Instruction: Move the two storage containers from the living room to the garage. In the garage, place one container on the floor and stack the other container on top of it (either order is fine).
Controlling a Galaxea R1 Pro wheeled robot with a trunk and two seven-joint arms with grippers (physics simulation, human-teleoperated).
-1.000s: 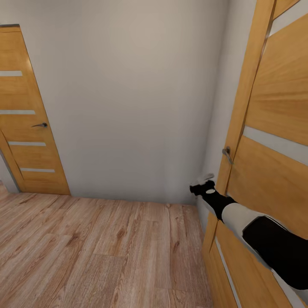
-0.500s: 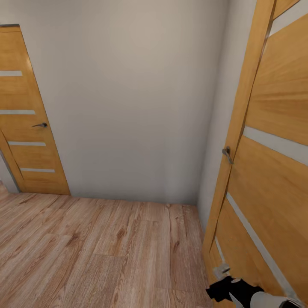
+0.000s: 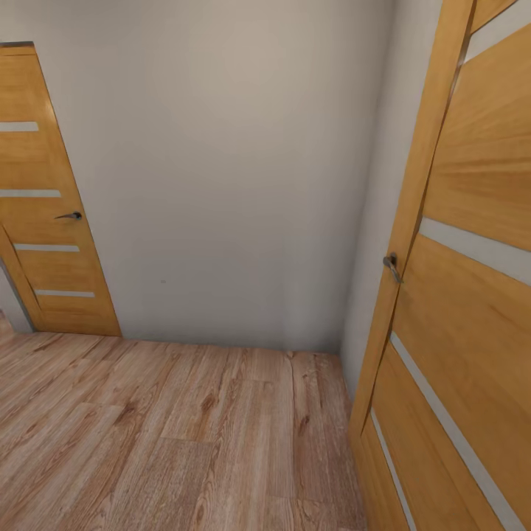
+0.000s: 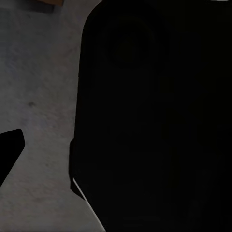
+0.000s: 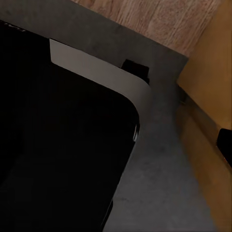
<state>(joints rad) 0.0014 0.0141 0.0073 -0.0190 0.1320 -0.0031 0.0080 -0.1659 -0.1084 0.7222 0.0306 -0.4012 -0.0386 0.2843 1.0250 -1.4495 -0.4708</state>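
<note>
Where the head looks down a small hallway, a wooden door (image 3: pixel 46 199) stands at nine o'clock with pale stripes and a dark handle (image 3: pixel 70 215). It is shut against a plain grey wall (image 3: pixel 221 169) that fills the middle, up toward twelve o'clock. Below it, light wood planks (image 3: pixel 169 428) cover the ground from seven to five o'clock. At three o'clock a second wooden door (image 3: pixel 472 295) stands very close, with a small metal handle (image 3: pixel 391 265) on its edge.

The two orange-red boxes cannot be seen here, so I cannot tell where they are.

Near the left wrist, a big black shape (image 4: pixel 154 121) sits over a grey surface (image 4: pixel 38 96). Near the right wrist, a black body with a white edge (image 5: pixel 96 72) lies beside wood planks (image 5: pixel 159 19) and an orange door (image 5: pixel 208 96). I cannot tell if either hand's fingers are wide or narrow.
</note>
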